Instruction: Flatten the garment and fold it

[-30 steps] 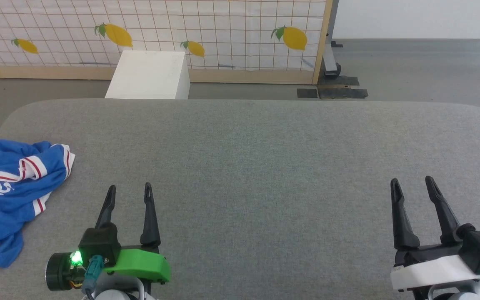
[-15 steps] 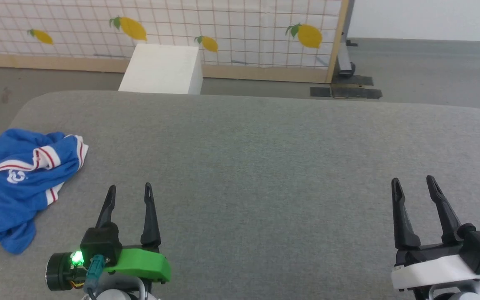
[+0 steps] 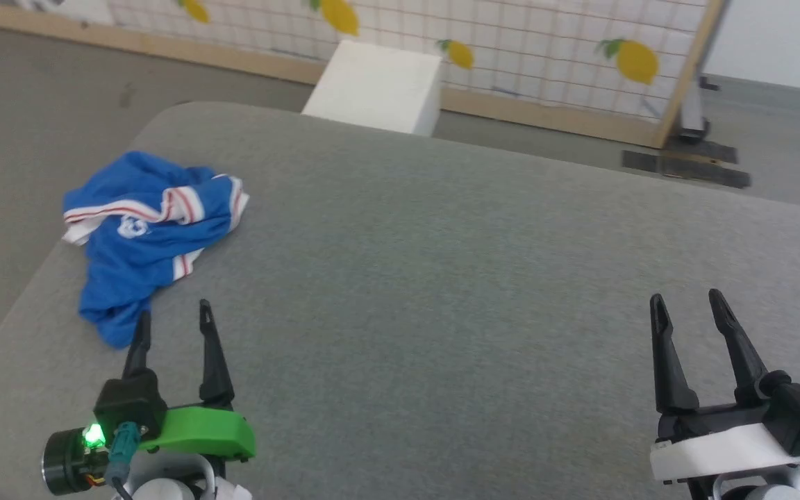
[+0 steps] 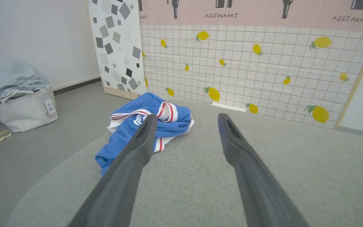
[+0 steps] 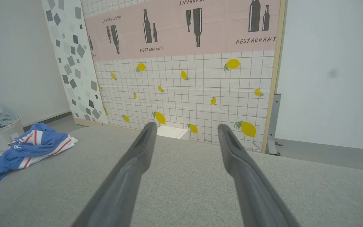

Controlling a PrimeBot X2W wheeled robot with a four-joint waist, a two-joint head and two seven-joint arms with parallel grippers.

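Grey fabric-covered bench (image 3: 442, 278), lemon-tile screen (image 3: 546, 62) behind. Garment (image 3: 150, 229) crumpled in heap near bench's far-left corner, not yet flattened. Left end effector (image 3: 174, 311) held above bench, still short of heap, fingers apart, empty. Right end effector (image 3: 686, 298) well apart from heap, fingers apart, empty. Step: approach, no grasp yet. Next move likely calls for left reach onto heap, pinch of hem or sleeve, drag toward bench centre.

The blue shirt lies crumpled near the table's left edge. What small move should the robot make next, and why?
Probably reach the left gripper forward to the near edge of the shirt. Its jaws are open and empty, its tips are still above and short of the crumpled cloth, and the right gripper is far across the table.
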